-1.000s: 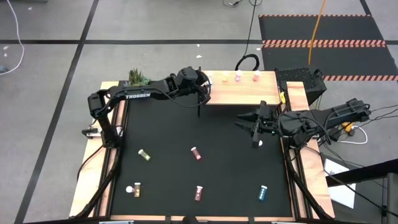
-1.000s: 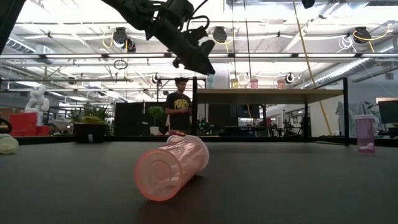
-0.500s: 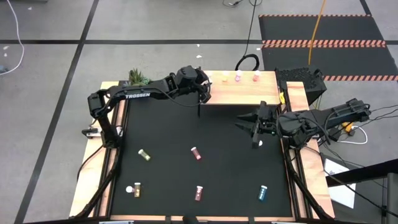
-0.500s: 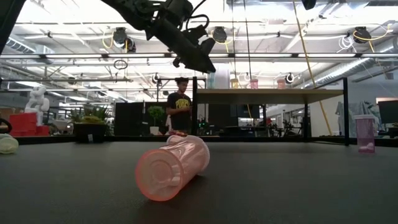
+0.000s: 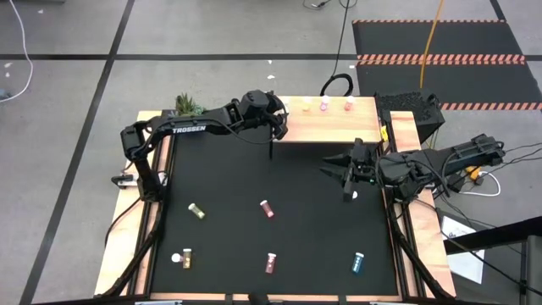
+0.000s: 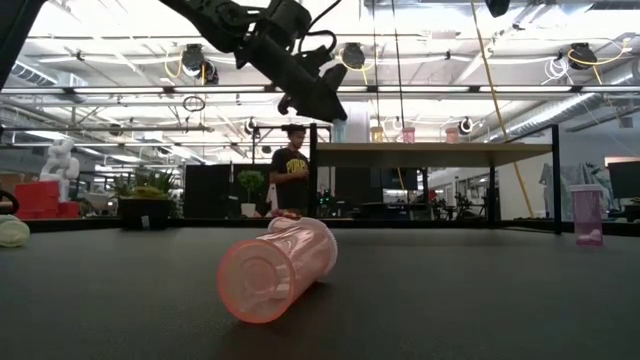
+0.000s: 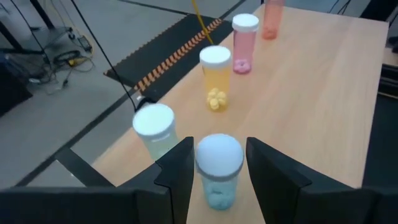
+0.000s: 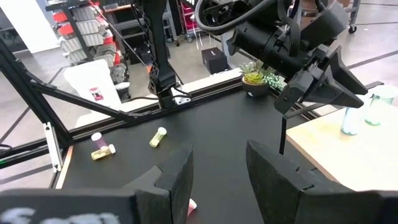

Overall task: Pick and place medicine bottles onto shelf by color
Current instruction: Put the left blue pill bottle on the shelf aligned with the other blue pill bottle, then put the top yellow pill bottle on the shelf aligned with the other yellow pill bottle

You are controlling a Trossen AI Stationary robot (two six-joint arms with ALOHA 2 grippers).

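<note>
**Left pincer around teal bottle on shelf**

Left pincer over shelf, fingers flanking upright teal bottle, narrow gaps showing; grasp or release unclear. Row beside it: pale, yellow, pink bottles. Right pincer parted, empty, above tabletop.

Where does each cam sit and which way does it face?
High: overhead, straight down; both arms, shelf.
Low: tabletop height, level across the table; pink bottle lying close, left arm above.
Left wrist: looks over the shelf; left gripper around a teal bottle.
Right wrist: looks across the table; right gripper empty.
Shared: both wrist views show the teal bottle.
</note>
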